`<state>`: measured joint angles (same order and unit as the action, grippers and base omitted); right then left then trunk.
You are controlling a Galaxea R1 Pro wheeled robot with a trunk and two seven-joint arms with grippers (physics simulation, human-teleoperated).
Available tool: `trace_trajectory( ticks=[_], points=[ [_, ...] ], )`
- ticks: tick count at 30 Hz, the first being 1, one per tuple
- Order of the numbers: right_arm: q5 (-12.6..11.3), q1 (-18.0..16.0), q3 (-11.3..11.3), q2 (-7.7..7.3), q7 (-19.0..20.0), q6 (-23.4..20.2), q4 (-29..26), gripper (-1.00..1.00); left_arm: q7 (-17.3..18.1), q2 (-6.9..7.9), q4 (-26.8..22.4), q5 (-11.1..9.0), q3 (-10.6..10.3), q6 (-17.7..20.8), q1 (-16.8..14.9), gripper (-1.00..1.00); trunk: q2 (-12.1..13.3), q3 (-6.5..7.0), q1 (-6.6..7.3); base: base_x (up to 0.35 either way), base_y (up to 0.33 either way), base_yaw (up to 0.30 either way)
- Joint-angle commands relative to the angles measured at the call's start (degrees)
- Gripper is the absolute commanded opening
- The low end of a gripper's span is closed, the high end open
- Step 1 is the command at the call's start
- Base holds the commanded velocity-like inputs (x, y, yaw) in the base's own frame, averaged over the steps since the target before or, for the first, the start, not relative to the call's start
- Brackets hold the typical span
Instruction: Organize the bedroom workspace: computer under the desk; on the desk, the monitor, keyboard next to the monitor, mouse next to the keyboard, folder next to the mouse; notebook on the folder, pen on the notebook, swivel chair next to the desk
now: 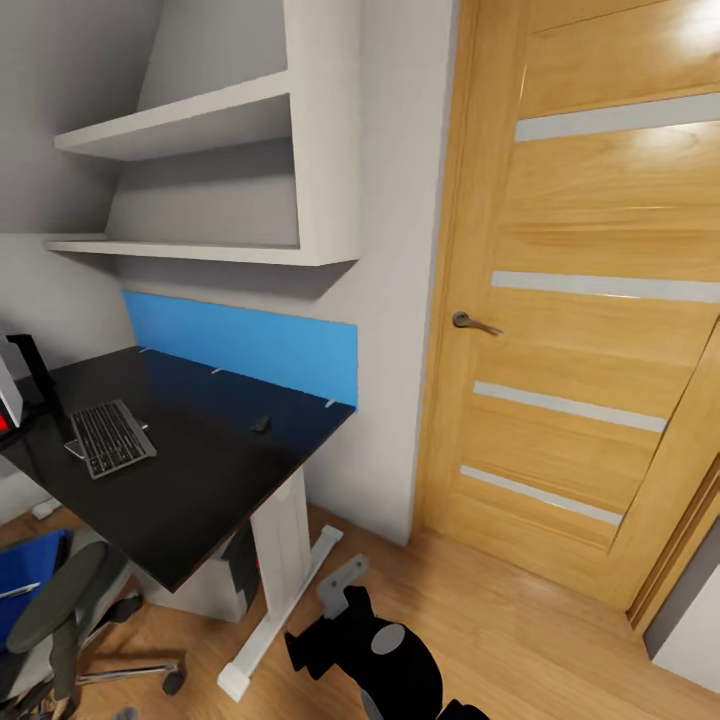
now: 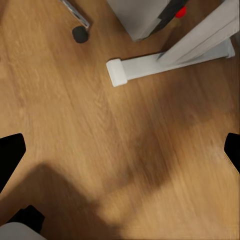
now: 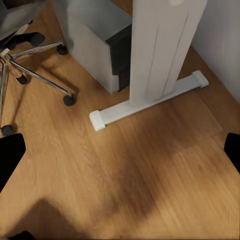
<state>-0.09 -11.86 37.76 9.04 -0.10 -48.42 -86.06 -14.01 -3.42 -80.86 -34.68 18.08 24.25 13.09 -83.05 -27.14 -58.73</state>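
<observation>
Here the glossy black bench [image 1: 190, 480] carried the slim silver-grey keyboard [image 1: 110, 438] and small rounded mouse [image 1: 261, 423]. Blue folder [image 1: 28, 575] lay on the grey swivel chair [image 1: 60, 620]. Left tool [image 2: 120, 155] and right tool [image 3: 120, 155] stood wide above wood-grain floor [image 3: 150, 190].

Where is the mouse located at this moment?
In the head view, the mouse lies on the desk, to the right of the keyboard and apart from it, close to the blue wall panel.

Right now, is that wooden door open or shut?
Shut, as far as it shows: the wooden door sits flat within its frame, with no gap visible beside its handle.
</observation>
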Motion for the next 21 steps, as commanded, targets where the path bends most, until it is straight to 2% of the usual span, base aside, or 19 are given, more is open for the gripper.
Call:
trace_trajectory(
  ticks=[1,2,3,9,11,13,21],
  points=[
    [0.0,-0.1,0.0,0.00,0.0,-0.1,0.4,1.00,-0.4,-0.05,-0.4,-0.7,0.1,0.3,0.0,1.00,0.0,-0.05,0.00,0.000,-0.026,0.007],
    [-0.1,-0.1,-0.1,0.00,0.0,0.3,0.8,1.00,-0.3,-0.09,-0.7,-0.8,0.1,0.4,0.0,1.00,0.0,-0.05,0.00,0.000,-0.021,0.005],
    [-0.2,-0.1,-0.2,0.06,0.0,3.3,2.3,1.00,-0.4,-0.31,-1.6,-1.0,0.1,0.6,0.0,1.00,-0.4,-0.23,-0.22,0.000,-0.009,0.002],
    [-1.5,-0.1,-0.3,0.09,0.0,6.9,3.6,1.00,-0.8,-0.37,-2.4,-1.2,0.6,0.7,0.0,1.00,-2.8,-1.30,-1.54,0.000,-0.004,0.014],
    [-2.6,-0.1,-0.3,0.12,0.0,7.6,4.7,1.00,-0.9,-0.43,-2.5,-1.3,2.3,0.7,0.0,1.00,-3.6,-1.62,-1.98,0.000,-0.001,0.122],
    [-3.7,-0.1,-0.2,0.17,-0.1,8.4,7.2,1.00,-1.0,-0.62,-2.7,-1.4,5.1,0.7,0.1,1.00,-4.4,-1.95,-2.42,0.000,-0.001,0.170],
    [-4.2,-0.2,-0.2,0.27,-0.2,13.3,9.8,1.00,-1.0,-0.90,-2.7,-1.5,6.5,0.7,0.0,1.00,-7.7,-3.35,-4.17,0.000,0.000,0.199]
  ],
)
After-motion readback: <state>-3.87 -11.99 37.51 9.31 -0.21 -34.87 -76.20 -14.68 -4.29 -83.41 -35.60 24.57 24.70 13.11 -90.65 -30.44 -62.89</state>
